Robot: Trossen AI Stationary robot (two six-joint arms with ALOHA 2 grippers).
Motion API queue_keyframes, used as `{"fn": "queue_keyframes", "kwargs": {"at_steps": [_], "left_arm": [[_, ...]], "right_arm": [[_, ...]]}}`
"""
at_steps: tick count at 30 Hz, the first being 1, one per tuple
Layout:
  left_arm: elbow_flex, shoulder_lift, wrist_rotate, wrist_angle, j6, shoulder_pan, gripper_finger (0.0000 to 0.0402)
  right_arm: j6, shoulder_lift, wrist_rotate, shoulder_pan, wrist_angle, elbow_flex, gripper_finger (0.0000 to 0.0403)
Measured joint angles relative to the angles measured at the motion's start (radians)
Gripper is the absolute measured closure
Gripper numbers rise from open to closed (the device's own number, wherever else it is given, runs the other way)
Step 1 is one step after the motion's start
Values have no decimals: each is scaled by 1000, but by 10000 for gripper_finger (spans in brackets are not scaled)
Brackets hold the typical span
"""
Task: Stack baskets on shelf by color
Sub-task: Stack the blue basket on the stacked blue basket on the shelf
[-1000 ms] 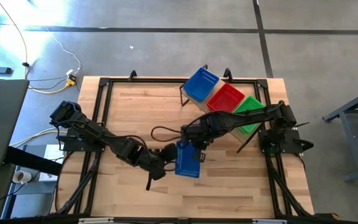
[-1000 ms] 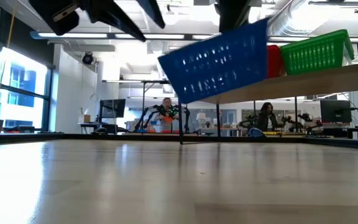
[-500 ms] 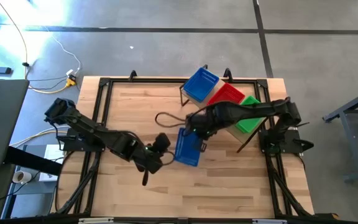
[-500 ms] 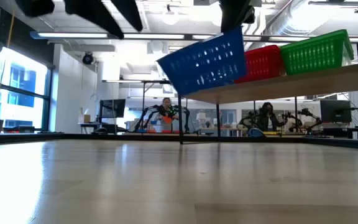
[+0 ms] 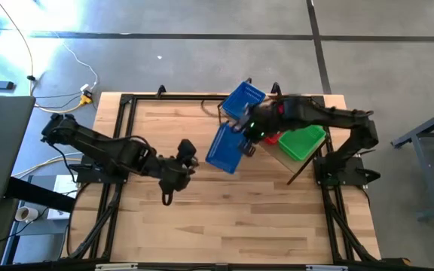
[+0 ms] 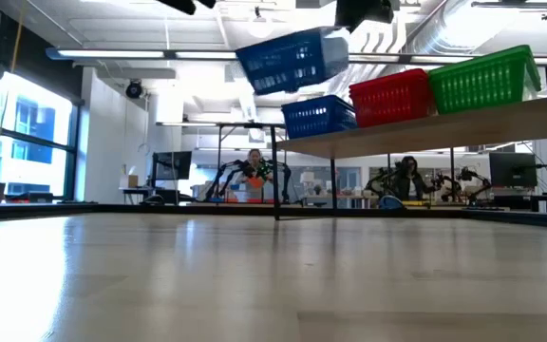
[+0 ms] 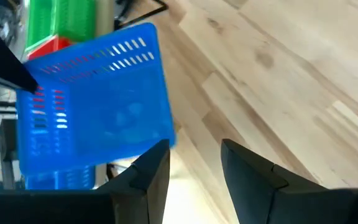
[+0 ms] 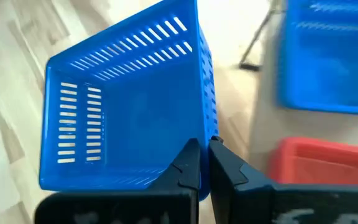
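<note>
My right gripper (image 8: 204, 144) is shut on a blue basket (image 5: 224, 147), carried in the air (image 6: 288, 59) just off the shelf's left end. The shelf (image 6: 444, 123) carries a blue basket (image 6: 319, 116), a red basket (image 6: 395, 95) and a green basket (image 6: 482, 78) side by side on their bottoms. My right arm reaches across the shelf from the right. My left gripper (image 5: 181, 156) is open (image 7: 194, 144), to the left of the held basket and apart from it. My right gripper pinches the held blue basket by the rim of one side wall (image 8: 205, 127), near a corner, with one finger inside and one outside. The basket is lifted clear and higher than the baskets on the shelf. Its open side faces the wrist camera.
Black frame rails run along the table's edges (image 5: 126, 102). Bare wooden tabletop (image 5: 224, 218) lies near and left of the shelf. A thin black leg (image 5: 301, 172) stands by the shelf's right end. People sit at desks in the room beyond (image 6: 254, 171).
My right gripper has carried the blue basket up and toward the far edge, to the shelf's left end. The basket has risen above the shelved baskets and sits less tilted. My left gripper has drawn back from the basket toward the table's left and far side.
</note>
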Motion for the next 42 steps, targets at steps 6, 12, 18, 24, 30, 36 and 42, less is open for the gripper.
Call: {"fn": "queue_keyframes", "kwargs": {"at_steps": [6, 12, 18, 24, 30, 36, 42], "left_arm": [[0, -38, 6, 2, -29, 69, 268], [0, -50, 7, 1, -81, 155, 268], [-1, -58, 30, 6, -104, 228, 268], [0, -59, 30, 6, -115, 294, 268], [0, -59, 30, 6, -115, 353, 268], [0, -59, 31, 7, -116, 408, 268], [0, -59, 31, 27, -116, 452, 268]], "right_arm": [[-69, -77, -49, -139, 12, 0, 403], [-174, -132, -193, -331, 58, 0, 403], [-279, -136, -392, -535, 82, 0, 403], [-329, -134, -522, -692, 98, 0, 403], [-374, -134, -660, -815, 91, 0, 403], [-392, -97, -723, -862, 45, 0, 403], [-422, -40, -729, -865, -8, -1, 403]]}}
